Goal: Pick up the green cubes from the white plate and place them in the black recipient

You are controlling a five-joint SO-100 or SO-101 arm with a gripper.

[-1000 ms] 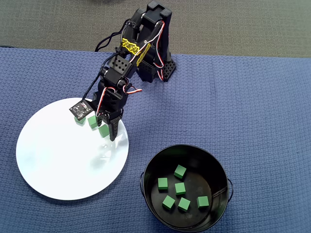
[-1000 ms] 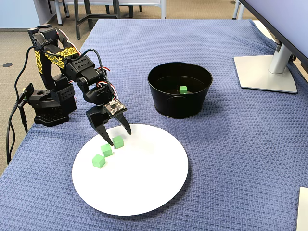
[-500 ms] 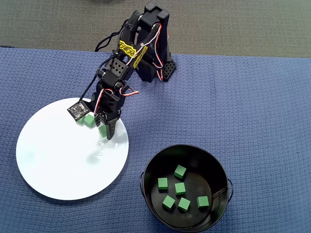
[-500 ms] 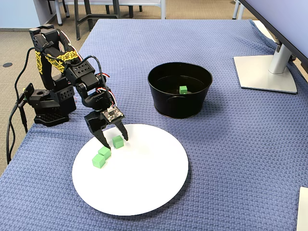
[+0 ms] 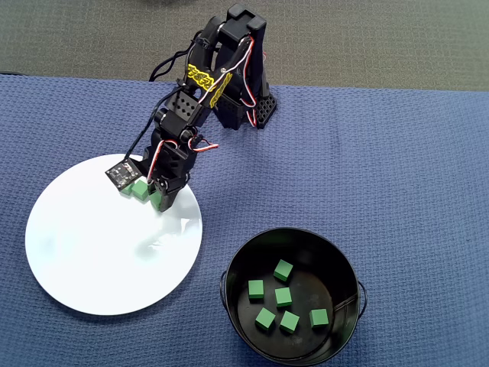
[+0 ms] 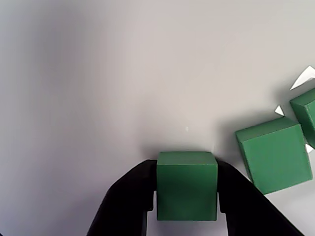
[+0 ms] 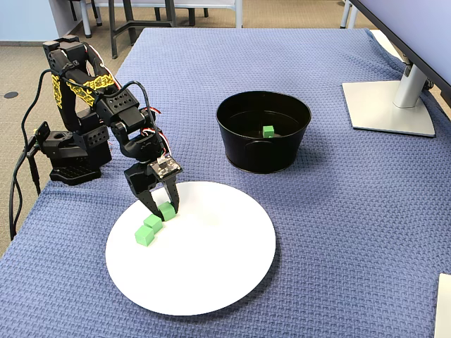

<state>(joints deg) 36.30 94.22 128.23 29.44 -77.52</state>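
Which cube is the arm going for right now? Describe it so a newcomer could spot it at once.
Find the white plate on the blue cloth, then its edge nearest the arm's base, where three green cubes sit in a row. The target is the end cube nearest the black pot. It alone sits between the gripper fingers; the other two lie free beside it.

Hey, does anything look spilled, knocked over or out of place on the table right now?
Nothing stands out. Six green cubes lie inside the black pot, three more sit on the white plate, and none are on the blue cloth. The claw is closed squarely on one plate cube.
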